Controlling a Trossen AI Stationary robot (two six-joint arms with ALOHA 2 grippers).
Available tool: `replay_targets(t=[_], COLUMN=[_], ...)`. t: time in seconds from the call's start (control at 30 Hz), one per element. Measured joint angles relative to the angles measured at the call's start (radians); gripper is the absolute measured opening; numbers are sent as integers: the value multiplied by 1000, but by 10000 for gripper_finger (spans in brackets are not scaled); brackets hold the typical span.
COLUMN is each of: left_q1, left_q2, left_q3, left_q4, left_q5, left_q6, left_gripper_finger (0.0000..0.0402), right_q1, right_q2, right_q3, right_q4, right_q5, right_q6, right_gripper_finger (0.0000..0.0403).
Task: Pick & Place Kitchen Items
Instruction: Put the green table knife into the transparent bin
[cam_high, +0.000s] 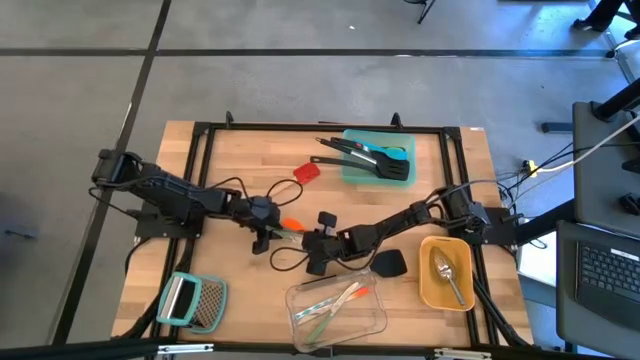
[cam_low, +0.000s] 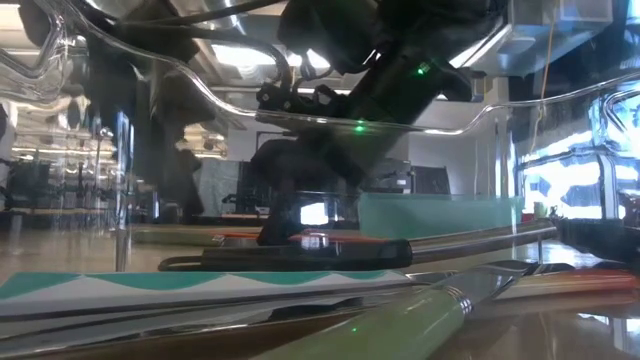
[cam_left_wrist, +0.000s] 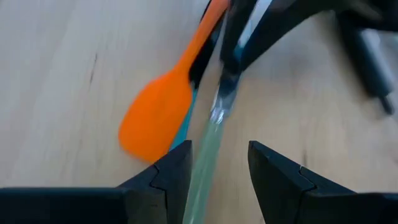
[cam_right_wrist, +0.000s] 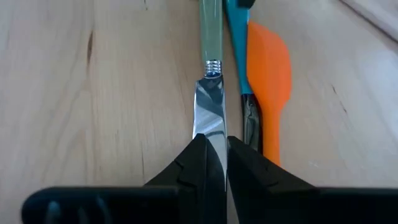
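At the middle of the table (cam_high: 250, 150), a green-handled knife (cam_right_wrist: 211, 56) is clamped by its steel blade in the right gripper (cam_right_wrist: 212, 155). Its handle is straddled by the open left gripper (cam_left_wrist: 217, 165). An orange spatula (cam_right_wrist: 268, 68) lies just beside it.

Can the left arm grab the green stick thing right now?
Probably yes. The left gripper is open, with the green-handled tool running between its fingers. The right gripper pinches the tool's metal end, and the orange spatula lies right beside it.
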Motion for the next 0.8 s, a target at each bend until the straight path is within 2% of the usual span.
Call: replay_targets(t=[0.33, 0.57, 0.8], left_q1=[2, 1, -9], left_q2=[130, 139, 177], left_q3=[2, 2, 11], left_q4=[24, 24, -10], left_q5=[51, 72, 67], left_q6=[1, -21, 15], left_gripper_finger=[153, 152, 112], right_q1=[8, 5, 1], right_q2=[5, 7, 7], right_q3=[0, 0, 0], right_q4=[7, 9, 9], right_q5=[35, 49, 49], right_q6=[-3, 18, 53], right_gripper_finger=[59, 59, 59])
